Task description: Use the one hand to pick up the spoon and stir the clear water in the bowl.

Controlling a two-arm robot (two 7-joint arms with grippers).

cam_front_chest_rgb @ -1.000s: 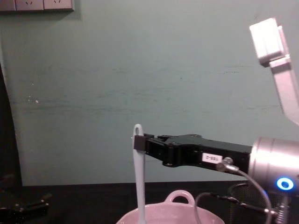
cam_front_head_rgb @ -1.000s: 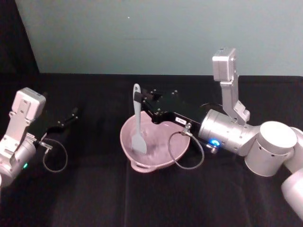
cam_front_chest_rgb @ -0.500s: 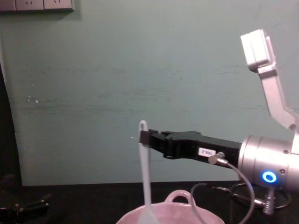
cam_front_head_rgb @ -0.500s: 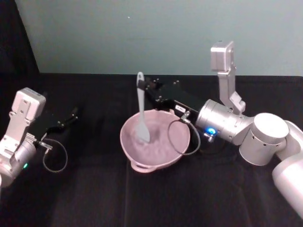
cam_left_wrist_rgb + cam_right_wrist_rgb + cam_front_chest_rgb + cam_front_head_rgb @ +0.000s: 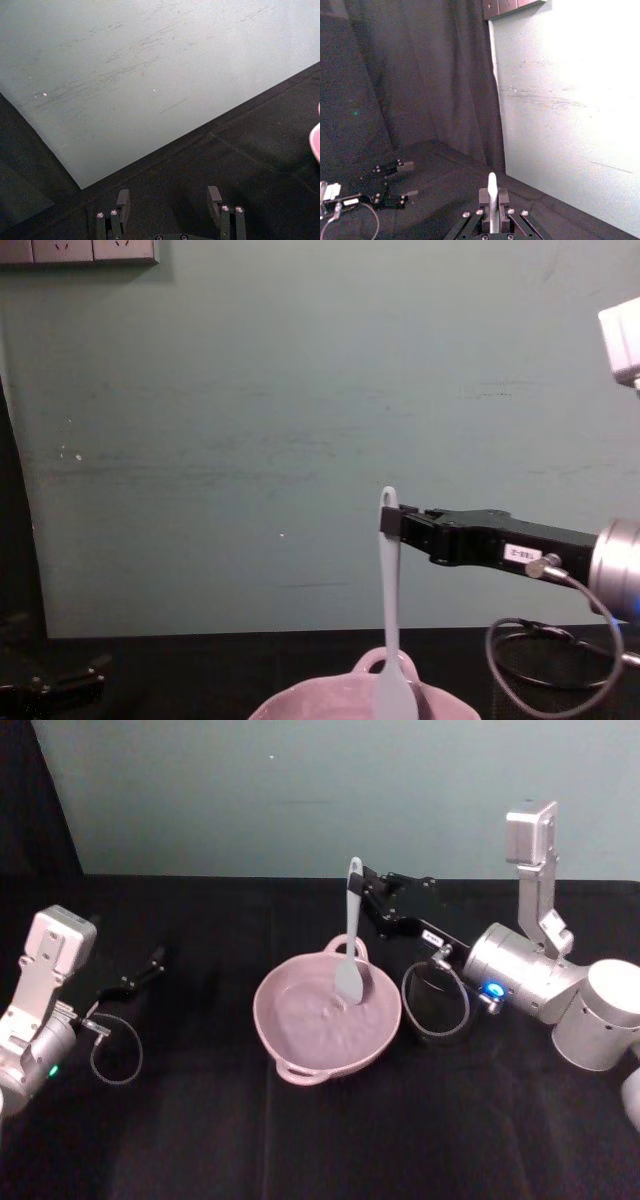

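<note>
While left pincer (image 5: pixel 168 199) sits parked, right pincer (image 5: pixel 362 892) holds spoon (image 5: pixel 351 945) in bowl (image 5: pixel 300 1025).

Black cloth-covered table (image 5: pixel 200 1140) takes up the fgd. Behind its back edge is a pale teal wall (image 5: pixel 250 790) w/ faint scratches, and a black curtain (image 5: pixel 25 800) hangs at the back-left corner. A row of white socket plates (image 5: pixel 80 250) sits high on the wall, and a dark mesh cup (image 5: pixel 436 1008) stands right of ctr on the table, nearer the back edge than the front, hard to make out vs the cloth.
</note>
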